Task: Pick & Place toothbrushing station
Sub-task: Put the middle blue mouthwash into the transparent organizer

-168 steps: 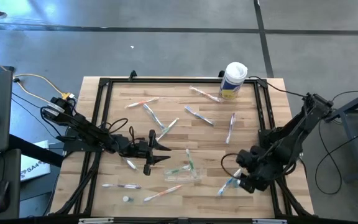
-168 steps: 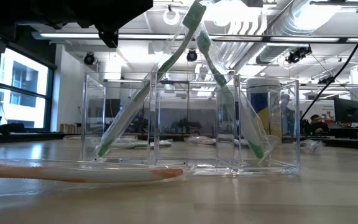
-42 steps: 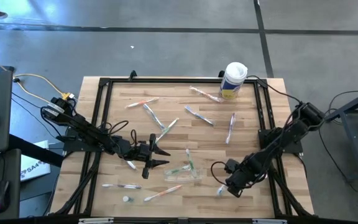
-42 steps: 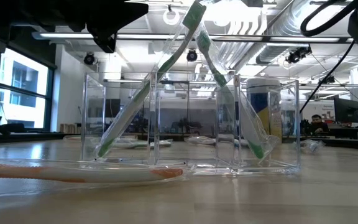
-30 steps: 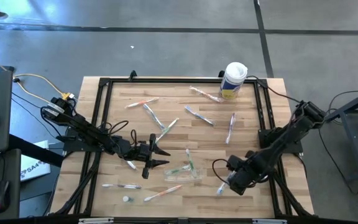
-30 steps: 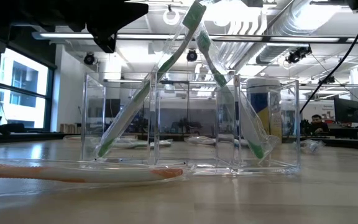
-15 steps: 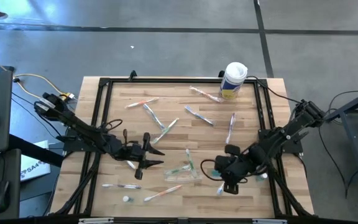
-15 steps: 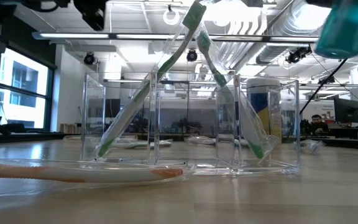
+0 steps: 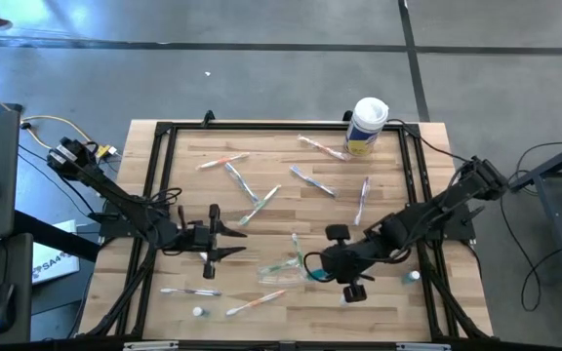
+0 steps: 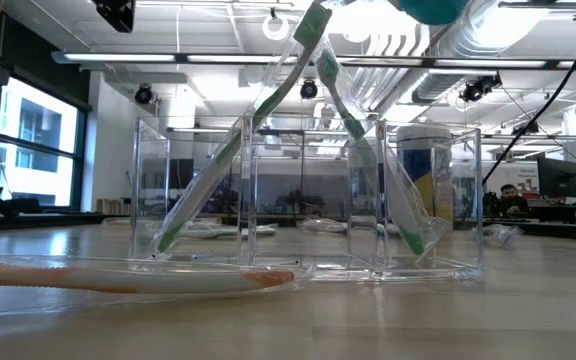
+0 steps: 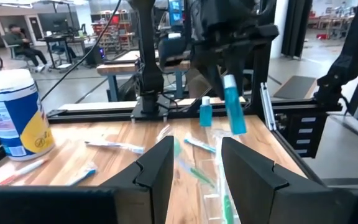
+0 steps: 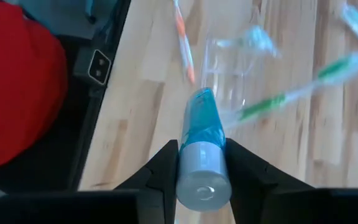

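A grey concrete floor [image 9: 261, 68] is seen around the pale wooden table [image 9: 261, 156]. Beyond it, an open workshop is lit by bright ceiling lights [image 10: 388, 40], with tall windows [image 10: 23, 140] and a seated person [image 11: 23, 46].

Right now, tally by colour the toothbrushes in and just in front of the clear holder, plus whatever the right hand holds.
Green toothbrushes, leaning in the clear holder: 2
Orange toothbrush, lying in front of it: 1
Blue tube, gripped in the right hand: 1
Total: 4
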